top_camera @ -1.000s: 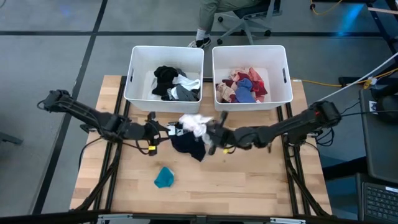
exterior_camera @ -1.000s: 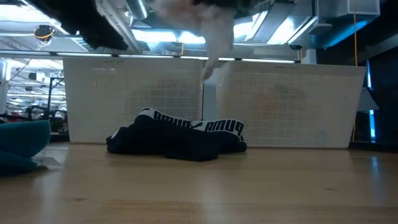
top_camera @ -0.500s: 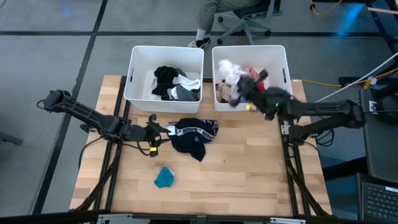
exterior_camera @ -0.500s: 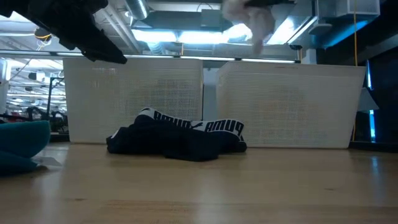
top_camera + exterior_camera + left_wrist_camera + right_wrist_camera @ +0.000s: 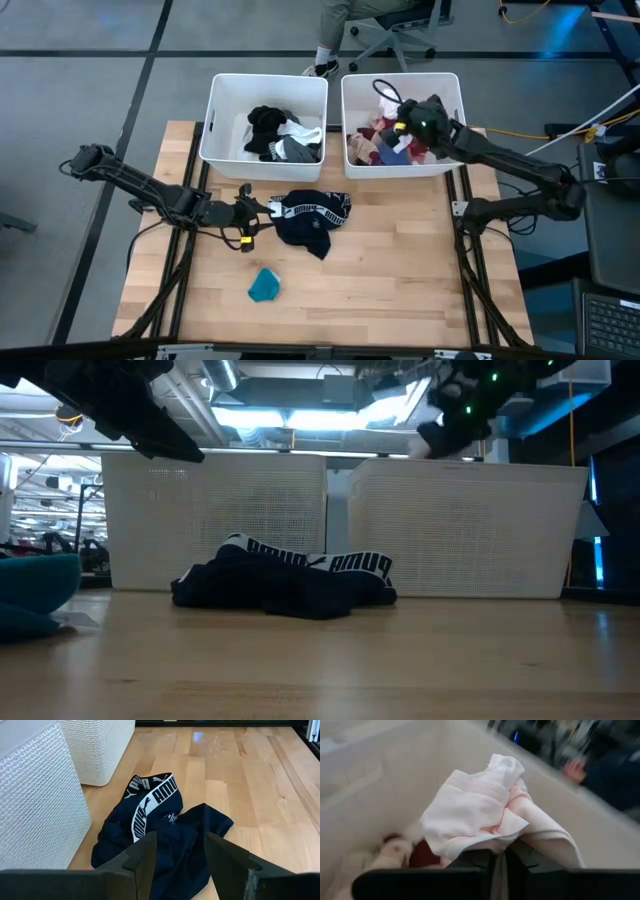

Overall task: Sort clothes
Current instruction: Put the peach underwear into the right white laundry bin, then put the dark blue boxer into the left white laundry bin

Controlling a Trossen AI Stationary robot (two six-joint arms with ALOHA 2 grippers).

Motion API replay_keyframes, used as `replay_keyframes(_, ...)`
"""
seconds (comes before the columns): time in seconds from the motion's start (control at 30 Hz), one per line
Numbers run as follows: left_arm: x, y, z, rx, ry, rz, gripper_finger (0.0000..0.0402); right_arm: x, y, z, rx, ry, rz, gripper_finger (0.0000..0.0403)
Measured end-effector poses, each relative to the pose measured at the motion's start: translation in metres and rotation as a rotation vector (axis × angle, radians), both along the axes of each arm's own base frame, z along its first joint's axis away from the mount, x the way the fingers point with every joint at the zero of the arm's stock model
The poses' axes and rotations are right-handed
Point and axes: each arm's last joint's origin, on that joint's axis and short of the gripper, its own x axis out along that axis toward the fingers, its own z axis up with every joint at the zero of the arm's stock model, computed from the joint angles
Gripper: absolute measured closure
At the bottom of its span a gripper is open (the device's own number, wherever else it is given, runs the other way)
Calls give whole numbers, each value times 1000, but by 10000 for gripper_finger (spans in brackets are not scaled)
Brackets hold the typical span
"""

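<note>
A pale pink-white garment (image 5: 480, 810) is bunched up in my right gripper (image 5: 499, 857), which is shut on it above the right white bin (image 5: 400, 78). In the high view the garment (image 5: 384, 94) shows just beyond the gripper (image 5: 400, 108). A navy garment with a white band (image 5: 310, 215) lies crumpled on the table in front of the bins. My left gripper (image 5: 180, 857) stands open at its left edge and slightly above it, touching nothing. A teal garment (image 5: 264, 285) lies nearer the table's front. My right gripper pinches a gathered fold of the pale garment (image 5: 502, 842) between its two fingers (image 5: 480, 857). Several layers bunch up there. The fingers slant down toward the far side. The garment is lifted clear, over the clothes in the right bin.
The left bin (image 5: 268, 80) holds black, white and grey clothes. The right bin holds red, pink and blue clothes (image 5: 395, 145). Bare wood lies on the table's right half (image 5: 420, 260). A seated person's leg and a chair (image 5: 335, 40) show beyond the bins.
My right gripper has carried the pale garment from above the navy garment at the table's middle toward the far right, rising and tipping up, until it is over the right bin. The navy garment has stayed where it was on the table.
</note>
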Motion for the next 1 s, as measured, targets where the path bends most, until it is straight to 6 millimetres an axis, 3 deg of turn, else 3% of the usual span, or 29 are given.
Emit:
replay_keyframes(0.27,0,0,0,-2,-4,0,245,-2,-26,-38,286,43,-38,371)
replay_keyframes(0.47,1,0,1,-4,-9,0,245,10,-34,-60,363,65,-59,369)
replay_keyframes(0.63,1,0,2,-4,-20,-2,245,11,-35,-62,371,57,-86,325)
replay_keyframes(0.8,1,0,2,-3,-19,-3,245,11,-33,-40,382,40,-56,227)
replay_keyframes(1.0,1,0,2,-3,-20,-3,245,10,-22,20,465,16,20,128)
